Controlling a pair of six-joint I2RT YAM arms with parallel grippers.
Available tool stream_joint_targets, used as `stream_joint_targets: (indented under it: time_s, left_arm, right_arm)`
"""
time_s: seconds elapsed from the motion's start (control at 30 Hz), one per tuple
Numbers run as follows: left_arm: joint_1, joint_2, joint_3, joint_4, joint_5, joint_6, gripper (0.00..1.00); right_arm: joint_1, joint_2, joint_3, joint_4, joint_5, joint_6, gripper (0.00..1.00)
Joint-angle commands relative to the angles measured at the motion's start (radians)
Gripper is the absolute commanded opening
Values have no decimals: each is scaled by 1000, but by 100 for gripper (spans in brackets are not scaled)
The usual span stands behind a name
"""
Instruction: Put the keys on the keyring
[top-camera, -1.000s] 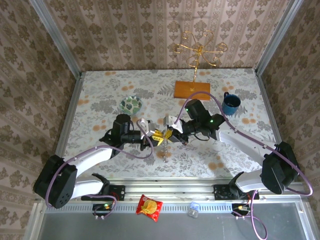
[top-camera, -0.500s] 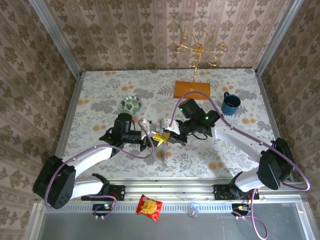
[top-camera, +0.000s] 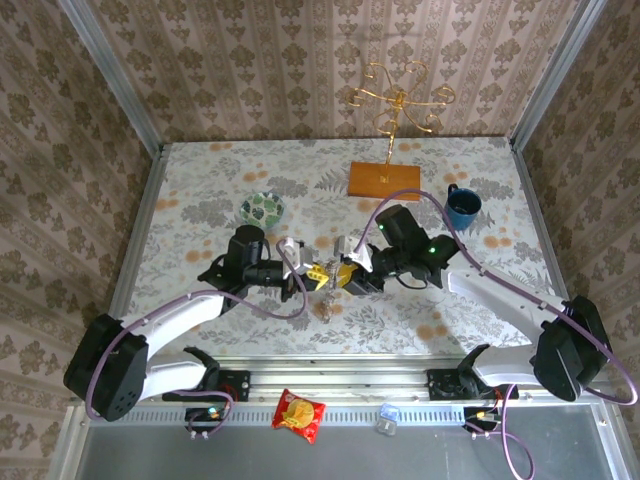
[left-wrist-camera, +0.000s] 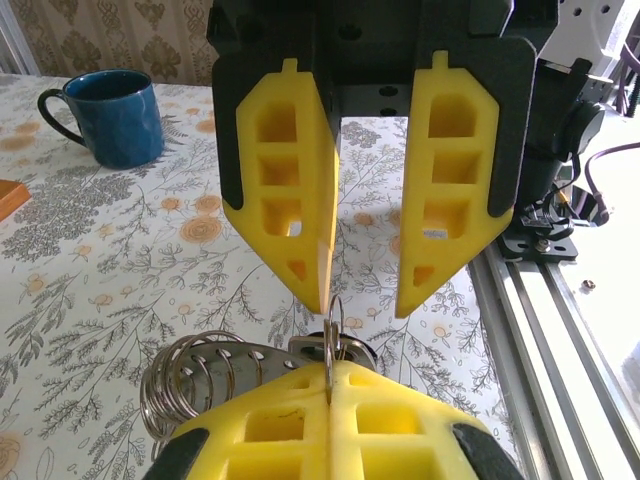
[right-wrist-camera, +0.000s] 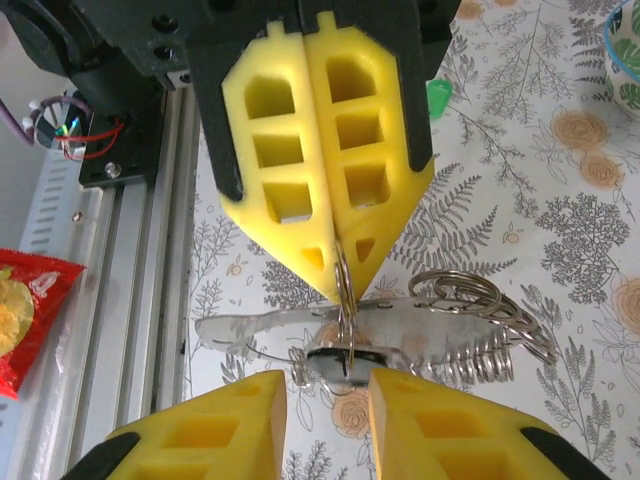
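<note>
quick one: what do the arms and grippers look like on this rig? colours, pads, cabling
Left arm and right arm: white links, black joint housings, a purple cable looping alongside each. Left gripper and right gripper match: wedge-shaped yellow fingers with rectangular pockets, backed by black plates.

Blue mug on table beyond left gripper (top-camera: 318, 272)

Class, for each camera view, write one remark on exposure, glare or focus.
Top external view: evenly lit and sharp across the table. Left wrist view: the far right is blown out white, and the blue mug looks slightly soft. Right wrist view: the keys glint with bright highlights.
</note>
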Motion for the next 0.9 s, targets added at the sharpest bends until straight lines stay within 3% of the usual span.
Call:
stream_joint_targets:
  time_s: [0.0, 0.17, 0.4, 0.67, 0.87]
  left_arm:
    - [-8, -21, -3, 51, 1, 9, 0]
    - [-13, -28, -9, 53, -4, 10, 0]
    - [-14, -30, -12, 66, -11, 7, 0]
    - [-17, -41, -31, 118, -23, -9, 0]
    - [-35, -47, -44, 129, -49, 1, 0]
  right_arm:
    - [0, -3, -8, 62, -32, 58, 29]
    - [0, 10, 1, 74, -20, 63, 26]
    - [0, 17, 13, 44, -25, 57, 0]
    - [-20, 16, -40, 78, 22, 103, 0]
    - [-22, 45, -62, 169, -72, 179, 0]
